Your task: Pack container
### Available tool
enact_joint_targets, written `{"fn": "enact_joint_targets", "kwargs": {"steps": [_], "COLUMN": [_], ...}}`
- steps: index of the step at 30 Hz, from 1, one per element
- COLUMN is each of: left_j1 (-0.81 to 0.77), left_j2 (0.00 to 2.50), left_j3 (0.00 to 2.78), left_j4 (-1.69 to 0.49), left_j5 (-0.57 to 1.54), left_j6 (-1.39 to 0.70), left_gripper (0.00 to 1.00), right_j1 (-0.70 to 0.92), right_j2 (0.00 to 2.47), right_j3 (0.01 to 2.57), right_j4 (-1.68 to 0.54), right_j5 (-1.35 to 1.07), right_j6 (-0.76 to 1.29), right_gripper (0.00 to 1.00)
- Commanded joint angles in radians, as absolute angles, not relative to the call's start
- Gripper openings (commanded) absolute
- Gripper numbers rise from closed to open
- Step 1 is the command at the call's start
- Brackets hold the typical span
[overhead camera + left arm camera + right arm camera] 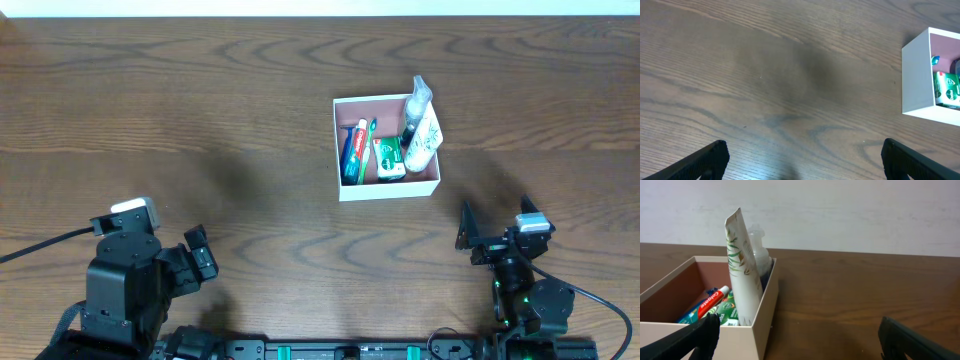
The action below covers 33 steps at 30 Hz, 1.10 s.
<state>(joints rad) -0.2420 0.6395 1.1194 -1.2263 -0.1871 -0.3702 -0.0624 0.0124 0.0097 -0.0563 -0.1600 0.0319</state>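
Now the left gripper (200,256) and right gripper (494,226) are being held apart, empty. A bump could tip the tall white tube (424,138) being propped in the square white cardboard container (388,189).

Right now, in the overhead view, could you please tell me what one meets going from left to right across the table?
Left gripper, open → container, its left wall → Colgate toothpaste → green packet → white leaf-print tube → right gripper, open. The clear bottle overlaps the tube, so it is left out.
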Motion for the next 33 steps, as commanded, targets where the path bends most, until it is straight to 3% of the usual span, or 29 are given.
{"fn": "enact_joint_targets", "kwargs": {"steps": [1, 29, 33], "left_j1": [-0.236, -0.223, -0.189], "left_j2": [0.640, 0.636, 0.602], "left_j3": [1.120, 1.116, 1.059], "left_j4": [-1.227, -1.226, -1.108], "left_j5": [-0.195, -0.177, -0.060], "left_j6": [-0.379, -0.378, -0.218], "left_gripper": [0.98, 0.98, 0.98], "right_j1": [-0.051, -0.051, -0.051], "right_j2": [0.005, 0.005, 0.005], "right_j3": [0.006, 0.006, 0.006], "right_j4": [-0.060, -0.060, -0.060], "right_j5": [-0.149, -0.149, -0.149], "right_j6": [0.014, 0.014, 0.014], "right_gripper": [0.99, 0.99, 0.99]}}
